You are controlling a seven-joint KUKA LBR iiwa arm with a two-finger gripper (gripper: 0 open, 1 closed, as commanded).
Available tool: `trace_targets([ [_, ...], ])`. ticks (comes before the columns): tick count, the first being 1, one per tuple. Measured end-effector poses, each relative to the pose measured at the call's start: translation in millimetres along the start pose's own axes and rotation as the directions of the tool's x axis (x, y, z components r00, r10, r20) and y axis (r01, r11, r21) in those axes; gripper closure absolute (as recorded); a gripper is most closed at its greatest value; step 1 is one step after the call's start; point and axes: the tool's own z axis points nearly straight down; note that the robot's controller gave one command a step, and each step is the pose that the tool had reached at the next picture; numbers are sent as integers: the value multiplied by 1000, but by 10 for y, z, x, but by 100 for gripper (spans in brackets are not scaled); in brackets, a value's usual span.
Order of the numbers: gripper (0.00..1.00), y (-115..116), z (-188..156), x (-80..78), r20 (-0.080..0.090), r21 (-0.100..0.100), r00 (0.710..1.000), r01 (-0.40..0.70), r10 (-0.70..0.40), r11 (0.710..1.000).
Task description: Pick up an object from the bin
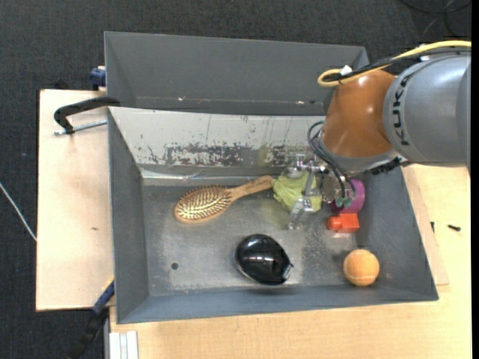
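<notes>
None looks lifted yet: the claw (pixel 305 200) sits low by the green lump (pixel 283 191), right of the brush (pixel 206 203); open or clenched, I cannot tell.

The bin (pixel 187 275) is viewed from above and somewhat to one side, so that its far wall is shown sloping at the top. The whole bin is taken in, and the arm (pixel 434 103) is seen entering from the right.

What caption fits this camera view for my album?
Robot gripper low in the grey bin beside a yellow-green thing, wooden hairbrush nearby.
</notes>
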Motion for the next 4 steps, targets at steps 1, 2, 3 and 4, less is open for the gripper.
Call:
trace_targets([
  [1,0,-111,11,-47,6,5,945,328,-328,945],
  [2,0,-38,-13,-35,-2,3,994,112,-112,994],
  [3,100,-87,-28,-87,-3,3,945,328,-328,945],
  [4,100,-85,-28,-87,-3,2,945,327,-327,945],
])
